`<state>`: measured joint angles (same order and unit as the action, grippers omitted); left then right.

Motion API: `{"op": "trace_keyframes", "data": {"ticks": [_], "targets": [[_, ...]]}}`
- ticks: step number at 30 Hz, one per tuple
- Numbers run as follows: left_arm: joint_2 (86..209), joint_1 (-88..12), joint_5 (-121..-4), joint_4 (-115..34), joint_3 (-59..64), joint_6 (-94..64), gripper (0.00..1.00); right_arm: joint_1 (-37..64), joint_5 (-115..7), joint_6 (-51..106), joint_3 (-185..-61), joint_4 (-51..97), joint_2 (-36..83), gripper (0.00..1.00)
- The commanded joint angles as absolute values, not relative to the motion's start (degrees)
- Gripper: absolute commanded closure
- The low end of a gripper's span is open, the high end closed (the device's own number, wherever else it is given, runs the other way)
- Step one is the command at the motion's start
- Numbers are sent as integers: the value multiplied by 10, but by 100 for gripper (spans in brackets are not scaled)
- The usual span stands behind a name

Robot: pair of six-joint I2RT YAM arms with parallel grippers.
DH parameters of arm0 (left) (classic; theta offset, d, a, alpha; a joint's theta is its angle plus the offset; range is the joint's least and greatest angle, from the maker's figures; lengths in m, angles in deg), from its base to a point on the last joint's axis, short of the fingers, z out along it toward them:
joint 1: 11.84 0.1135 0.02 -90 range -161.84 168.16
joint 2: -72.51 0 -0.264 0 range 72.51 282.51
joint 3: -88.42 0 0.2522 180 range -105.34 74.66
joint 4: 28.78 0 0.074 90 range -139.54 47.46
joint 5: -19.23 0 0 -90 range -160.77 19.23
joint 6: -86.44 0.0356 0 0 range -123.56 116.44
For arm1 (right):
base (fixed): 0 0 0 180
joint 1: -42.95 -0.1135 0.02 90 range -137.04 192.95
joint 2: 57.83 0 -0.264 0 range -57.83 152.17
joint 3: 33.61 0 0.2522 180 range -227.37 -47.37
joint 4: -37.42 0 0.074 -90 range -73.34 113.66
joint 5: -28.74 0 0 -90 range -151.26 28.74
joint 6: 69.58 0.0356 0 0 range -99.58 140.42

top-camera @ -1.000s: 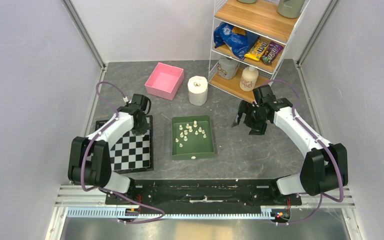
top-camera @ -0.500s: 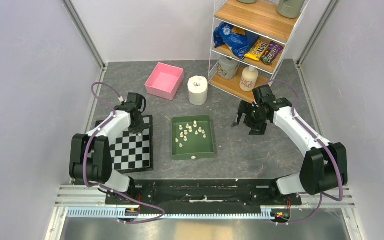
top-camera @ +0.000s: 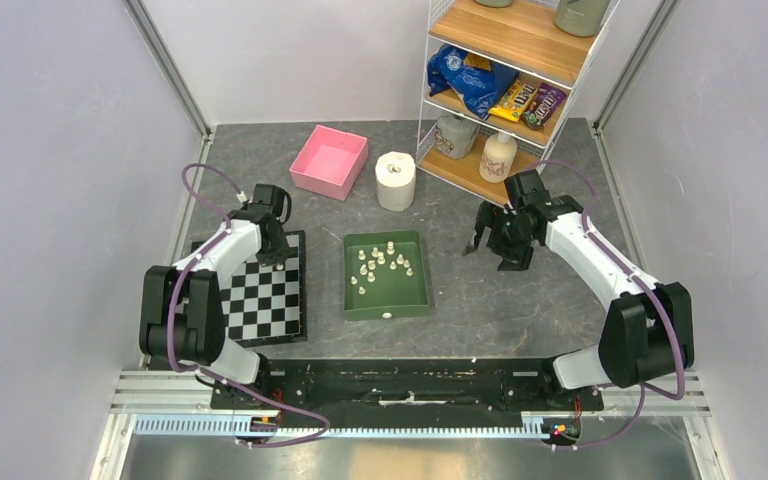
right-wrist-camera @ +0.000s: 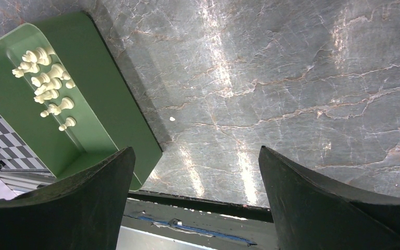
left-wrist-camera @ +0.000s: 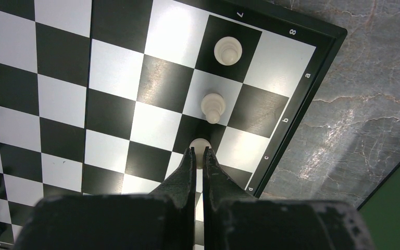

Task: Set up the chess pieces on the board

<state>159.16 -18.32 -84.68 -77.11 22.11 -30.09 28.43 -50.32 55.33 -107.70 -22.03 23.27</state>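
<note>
Left claw (left-wrist-camera: pixel 199 152) is over the far right corner of the board (top-camera: pixel 260 300), jaws drawn narrow and pinched on one cream piece (left-wrist-camera: pixel 200 143), which stands on a dark square in the row next to the board's edge. Two more cream pieces stand upright in the same row, one (left-wrist-camera: pixel 212 107) on the adjoining white square and one (left-wrist-camera: pixel 227 50) on the dark square beyond it. The remaining cream pieces (top-camera: pixel 380 262) are clustered in the far half of the green tray (top-camera: pixel 388 298), just right of the board; a cream knob sits on the outside of the tray's near wall. Right claw (right-wrist-camera: pixel 195 152) hangs above bare counter (top-camera: pixel 520 300) right of the tray, jaws wide apart, holding nothing.
</note>
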Motion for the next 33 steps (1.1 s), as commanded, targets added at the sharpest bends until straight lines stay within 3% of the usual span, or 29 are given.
{"op": "trace_keyframes", "data": {"ticks": [1, 33], "targets": [[1602, -180, -853, -755, 213, -288, 98, 284, -495, 547, -1085, -211, 236, 3], [1607, -179, -867, -760, 213, -287, 98, 284, -498, 543, -1080, -212, 234, 3]]}}
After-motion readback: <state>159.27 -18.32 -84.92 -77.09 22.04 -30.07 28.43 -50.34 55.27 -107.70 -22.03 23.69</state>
